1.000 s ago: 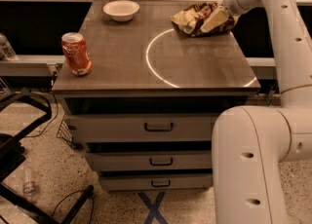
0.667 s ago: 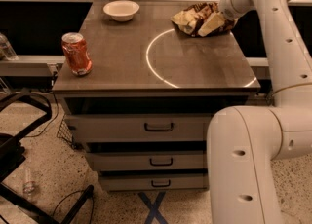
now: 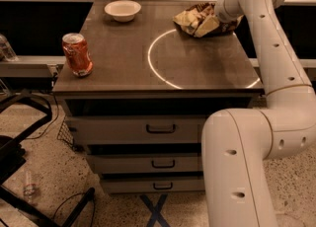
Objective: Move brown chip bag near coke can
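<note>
The brown chip bag (image 3: 193, 18) lies crumpled at the far right of the table top, dark brown with pale tan patches. My gripper (image 3: 211, 22) is at the bag's right side, down against it, with the white wrist (image 3: 228, 5) covering much of it. The coke can (image 3: 77, 54) stands upright near the table's front left corner, far from the bag.
A white bowl (image 3: 122, 10) sits at the far left of the table (image 3: 123, 73). A bright ring of light (image 3: 163, 53) marks the table top. My white arm (image 3: 276, 73) runs down the right side. Drawers (image 3: 160, 129) are below. A dark frame (image 3: 19, 137) and cables lie on the floor at left.
My gripper has moved a little to the left, onto the bag's right side. The bag, can and bowl stay where they were.
</note>
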Robot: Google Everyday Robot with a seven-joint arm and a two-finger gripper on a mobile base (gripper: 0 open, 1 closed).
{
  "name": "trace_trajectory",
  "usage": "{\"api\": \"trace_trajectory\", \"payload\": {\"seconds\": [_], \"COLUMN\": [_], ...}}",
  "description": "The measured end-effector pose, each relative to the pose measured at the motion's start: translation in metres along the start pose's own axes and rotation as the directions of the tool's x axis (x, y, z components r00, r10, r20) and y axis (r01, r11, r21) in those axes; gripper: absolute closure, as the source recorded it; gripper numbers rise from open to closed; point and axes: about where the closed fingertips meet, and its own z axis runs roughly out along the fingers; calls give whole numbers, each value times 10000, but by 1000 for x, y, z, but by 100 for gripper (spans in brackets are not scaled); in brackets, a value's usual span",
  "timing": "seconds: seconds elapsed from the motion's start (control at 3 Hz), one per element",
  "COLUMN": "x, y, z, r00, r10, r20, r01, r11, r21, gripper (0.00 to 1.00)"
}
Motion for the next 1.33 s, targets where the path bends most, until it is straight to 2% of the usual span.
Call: {"api": "trace_trajectory", "payload": {"seconds": [0.33,0.67,1.0,1.33], "x": [0,1,2,3], "y": [0,3,7,8], "z": [11,14,20,22], "r00": [9999,9998,9998,9998], "r10": [153,157,157,157], "r20": [-66,-83,-109,-120], "r01": [-152,-156,-157,-157], "r11": [9997,9998,9999,9999], "r21": [185,132,58,23], "gripper": [15,38,69,92]}}
